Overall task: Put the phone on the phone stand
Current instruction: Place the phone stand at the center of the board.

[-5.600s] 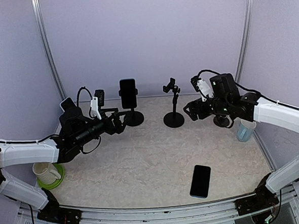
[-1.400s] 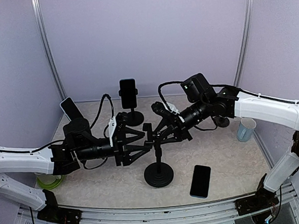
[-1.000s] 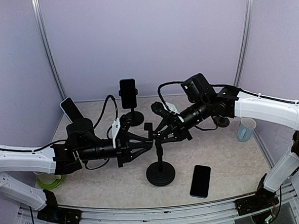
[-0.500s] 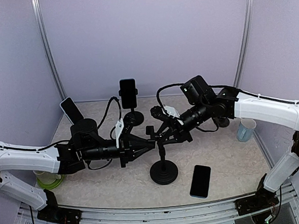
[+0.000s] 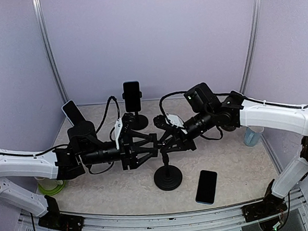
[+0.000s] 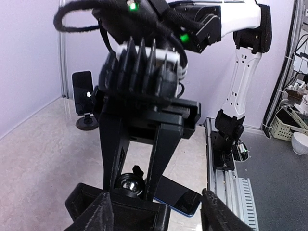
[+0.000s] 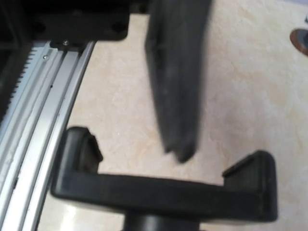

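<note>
Our left gripper (image 5: 155,146) is spread; the right gripper (image 5: 167,143) we cannot tell. Crowding the black round-based phone stand (image 5: 168,178), we might topple it.

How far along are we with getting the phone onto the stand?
Nothing is done: the phone lies flat on the table. In hand: left gripper and right gripper are at the clamp of the empty stand. Left: lift the phone and seat it.
</note>
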Action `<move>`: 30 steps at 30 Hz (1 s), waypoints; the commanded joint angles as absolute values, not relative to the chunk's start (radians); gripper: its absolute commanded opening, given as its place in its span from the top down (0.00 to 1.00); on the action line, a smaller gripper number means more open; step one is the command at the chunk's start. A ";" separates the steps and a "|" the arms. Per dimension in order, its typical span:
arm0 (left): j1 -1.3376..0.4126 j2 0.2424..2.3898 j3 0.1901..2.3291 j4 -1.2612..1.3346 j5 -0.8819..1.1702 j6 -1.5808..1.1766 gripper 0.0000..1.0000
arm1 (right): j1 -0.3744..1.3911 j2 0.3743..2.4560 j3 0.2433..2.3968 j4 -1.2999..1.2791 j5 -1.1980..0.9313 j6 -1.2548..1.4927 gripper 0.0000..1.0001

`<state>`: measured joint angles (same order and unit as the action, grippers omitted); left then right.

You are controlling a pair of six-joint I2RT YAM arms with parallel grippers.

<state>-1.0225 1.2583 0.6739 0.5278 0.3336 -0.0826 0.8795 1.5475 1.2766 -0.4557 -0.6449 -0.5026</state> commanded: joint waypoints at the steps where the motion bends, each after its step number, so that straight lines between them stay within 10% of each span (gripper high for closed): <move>1: -1.026 1.175 0.655 0.555 0.283 -0.065 0.36 | 0.887 1.510 1.290 -0.326 -0.695 -0.570 1.00; 17: -0.934 0.967 0.514 0.581 0.206 -0.139 0.27 | 0.774 1.652 1.389 -0.282 -0.815 -0.623 1.00; 30: -0.927 0.969 0.503 0.597 0.214 -0.146 0.27 | 0.769 1.664 1.380 -0.284 -0.789 -0.608 0.47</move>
